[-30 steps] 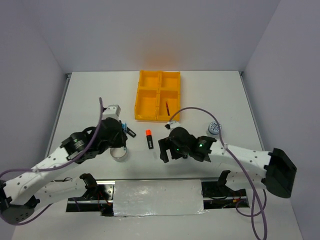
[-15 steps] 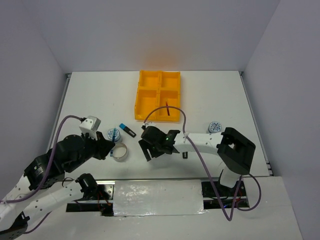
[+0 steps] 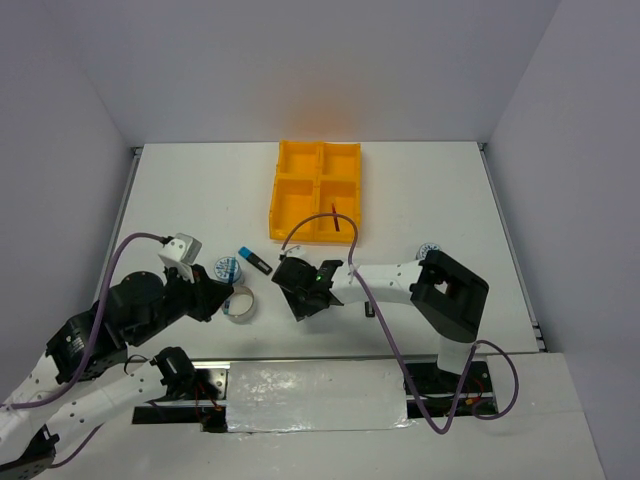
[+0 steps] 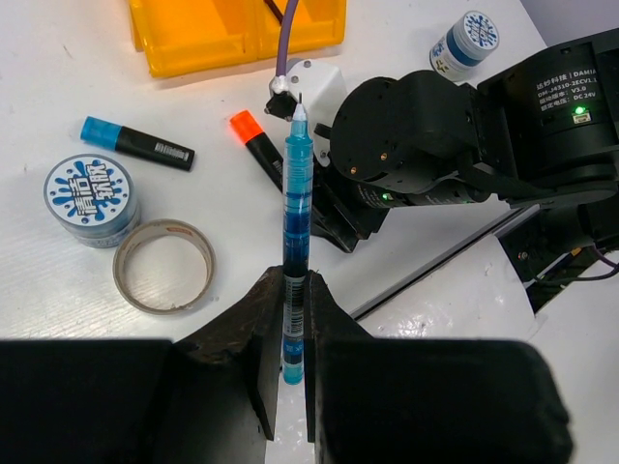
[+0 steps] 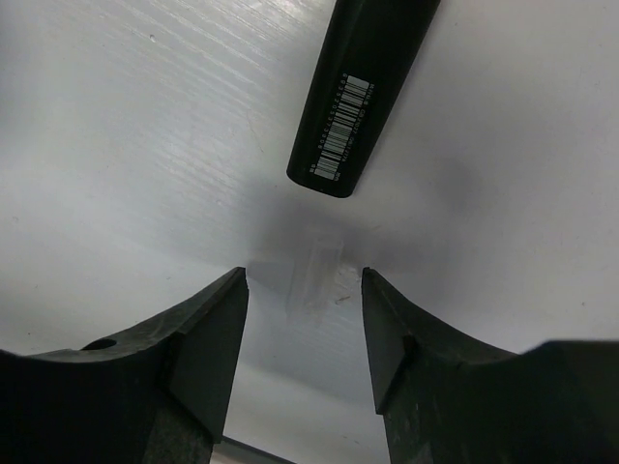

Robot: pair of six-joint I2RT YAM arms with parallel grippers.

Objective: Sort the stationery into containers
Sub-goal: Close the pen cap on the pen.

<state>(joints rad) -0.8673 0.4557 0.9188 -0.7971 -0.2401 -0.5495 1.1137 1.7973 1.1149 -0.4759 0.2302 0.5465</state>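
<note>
My left gripper [image 4: 295, 277] is shut on the teal pen [image 4: 294, 213], which points away from it above the table; it also shows in the top view [image 3: 222, 297]. My right gripper [image 5: 305, 290] is open and low over the table, its fingertips just short of the blunt end of a black highlighter [image 5: 363, 87]. The left wrist view shows this is the orange-capped highlighter [image 4: 253, 143], partly under the right gripper [image 3: 300, 290]. The blue-capped highlighter [image 3: 254, 261], a blue-white jar [image 3: 228, 268] and the grey tape ring [image 3: 238, 305] lie close together. The dark red pen [image 3: 336, 222] lies in the yellow-orange tray [image 3: 315, 150]. The pink highlighter is out of view.
A second blue-white jar [image 3: 428, 249] stands right of centre, partly behind the right arm [image 3: 450, 290]. A purple cable [image 3: 315, 220] arcs over the tray's near edge. The metal strip of the table's front edge [image 3: 320, 395] lies nearer to me than both grippers.
The left arm has drawn back towards the near edge with the teal pen, uncovering the jar and blue highlighter. The right gripper has swung left and settled over the orange highlighter.
</note>
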